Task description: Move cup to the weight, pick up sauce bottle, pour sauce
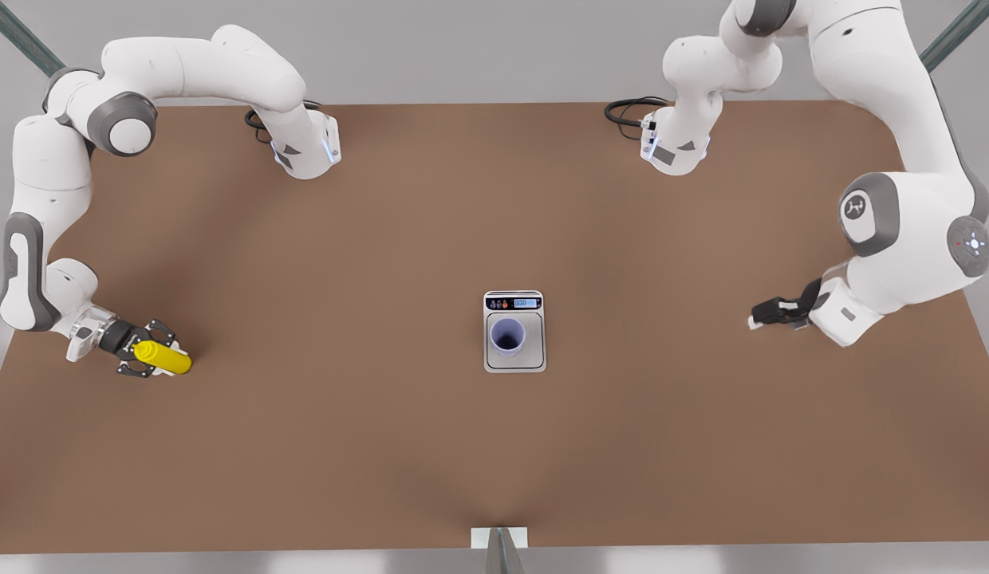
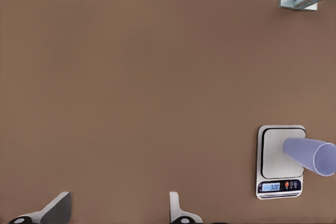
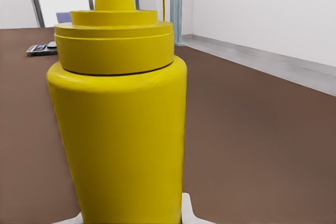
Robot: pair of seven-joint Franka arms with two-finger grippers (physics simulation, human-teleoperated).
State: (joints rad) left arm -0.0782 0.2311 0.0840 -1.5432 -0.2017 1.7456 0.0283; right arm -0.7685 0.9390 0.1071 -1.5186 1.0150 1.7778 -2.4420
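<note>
The lavender-blue cup [image 1: 507, 335] stands upright on the weight [image 1: 534, 360], a small silver scale with a lit display, at the table's middle. Farther off, cup [image 2: 310, 156] and weight [image 2: 275, 156] also appear in the left wrist view. My right gripper [image 1: 147, 357], at the front view's left, is shut on the yellow sauce bottle [image 1: 166, 359]. In the right wrist view the sauce bottle [image 3: 123, 129] stands nozzle up between the fingertips [image 3: 187, 209]. My left gripper [image 1: 762, 312] waits open at the front view's right, its fingers [image 2: 58, 208] spread over bare table.
The brown table [image 1: 343, 263] spreads wide between the bottle and the scale. A metal bracket [image 1: 498, 538] sits at the near edge. Black cables [image 1: 626, 112] lie by the arm bases at the far edge.
</note>
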